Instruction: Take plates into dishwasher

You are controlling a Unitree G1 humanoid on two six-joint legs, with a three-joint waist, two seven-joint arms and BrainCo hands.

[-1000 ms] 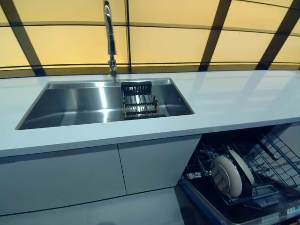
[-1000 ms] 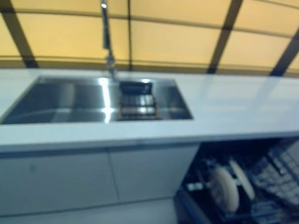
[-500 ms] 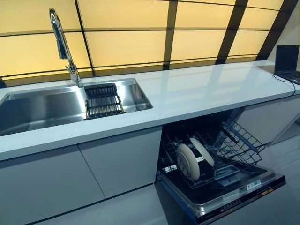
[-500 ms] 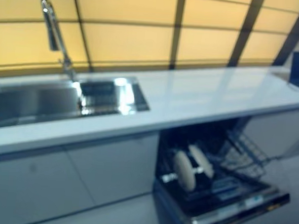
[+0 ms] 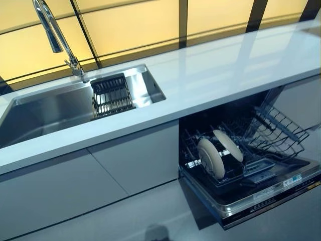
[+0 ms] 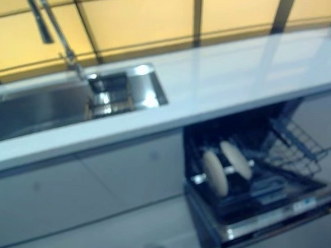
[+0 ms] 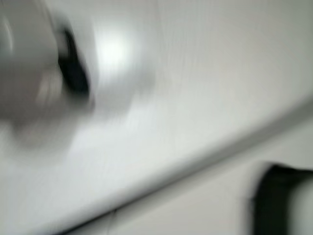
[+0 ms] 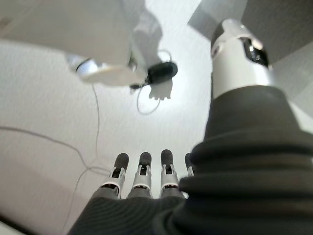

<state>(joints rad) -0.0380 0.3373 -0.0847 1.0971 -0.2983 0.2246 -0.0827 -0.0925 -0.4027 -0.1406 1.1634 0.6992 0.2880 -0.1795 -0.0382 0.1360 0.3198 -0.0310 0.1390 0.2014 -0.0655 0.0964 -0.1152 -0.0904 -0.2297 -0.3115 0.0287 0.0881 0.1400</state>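
Observation:
Two pale round plates [image 5: 210, 158] [image 5: 228, 145] stand upright side by side in the lower rack [image 5: 235, 165] of the open dishwasher [image 5: 261, 198] under the counter. Neither hand shows in the eye views. My right hand [image 8: 143, 174] shows in the right wrist view with straight fingers pointing down at the pale floor, holding nothing. The left wrist view is a blur of pale floor, with a silver, dark-tipped shape [image 7: 73, 68] that may be part of my left hand. No plate shows in either hand.
A steel sink [image 5: 50, 108] with a tall faucet [image 5: 52, 32] and a black dish rack [image 5: 111, 95] is set in the white counter [image 5: 225, 75]. A wire basket [image 5: 281, 130] juts from the dishwasher's right side. Grey cabinet fronts [image 5: 100, 175] run below the sink.
The whole picture has shifted: the camera has turned right and down, so the dishwasher shows more fully. The plates, sink and rack have not moved.

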